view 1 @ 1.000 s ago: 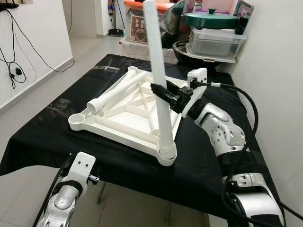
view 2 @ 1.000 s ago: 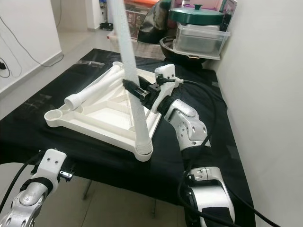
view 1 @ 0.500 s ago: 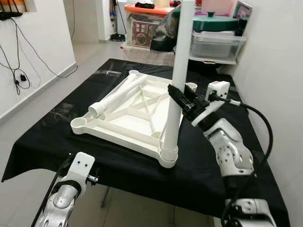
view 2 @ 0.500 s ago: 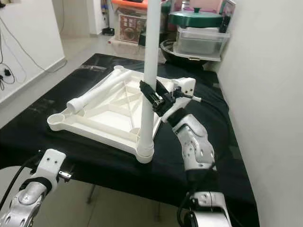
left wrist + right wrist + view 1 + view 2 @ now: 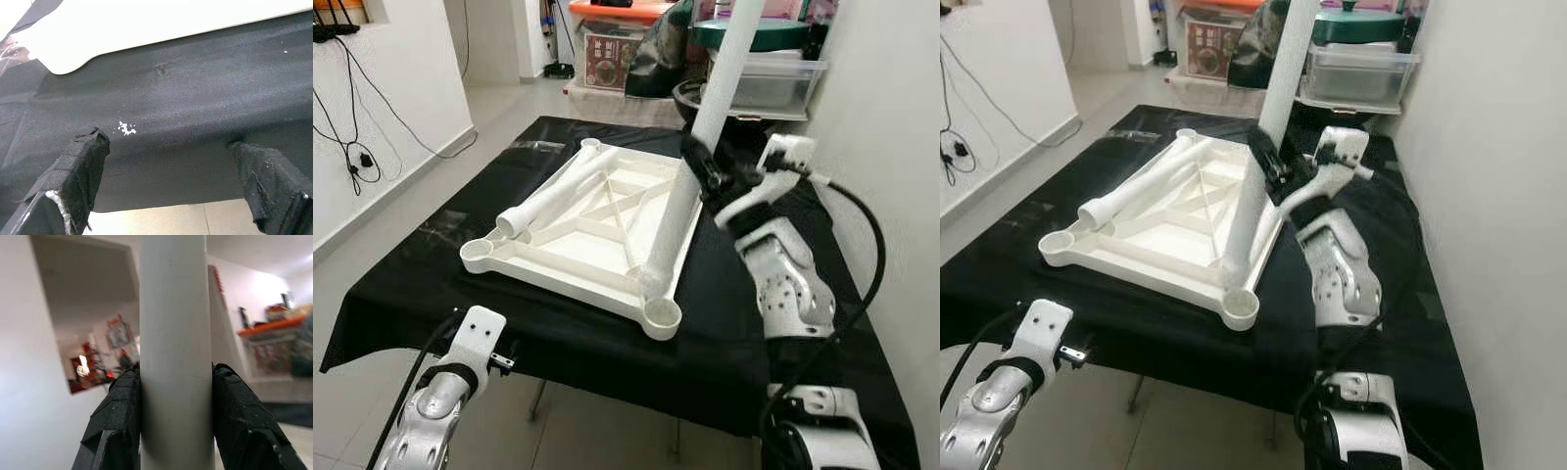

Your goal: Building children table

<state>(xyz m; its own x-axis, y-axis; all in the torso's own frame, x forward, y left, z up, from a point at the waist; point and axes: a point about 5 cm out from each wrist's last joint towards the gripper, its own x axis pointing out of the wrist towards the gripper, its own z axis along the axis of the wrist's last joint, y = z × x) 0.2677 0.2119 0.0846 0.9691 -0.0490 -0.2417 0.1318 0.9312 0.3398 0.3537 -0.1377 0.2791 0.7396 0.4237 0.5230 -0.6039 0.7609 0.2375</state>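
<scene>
Left gripper [image 5: 171,181], fingers spread and empty, hangs idle at the near edge of the black-draped work table [image 5: 421,284]. On it lies the inverted white tabletop [image 5: 578,235], a loose leg [image 5: 553,191] resting across its ribs. Right gripper [image 5: 703,176] clamps a second white leg [image 5: 690,166], which has swung from near-upright over the near corner socket [image 5: 662,316] to a steep lean to the right; its foot now sits just behind the socket (apparently unseated, so insertion remains undone). The leg's upper end is cut off.

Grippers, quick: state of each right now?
Left gripper: open, holding nothing, at the black cloth's edge.
Right gripper: shut on the long white plastic table leg.
</scene>
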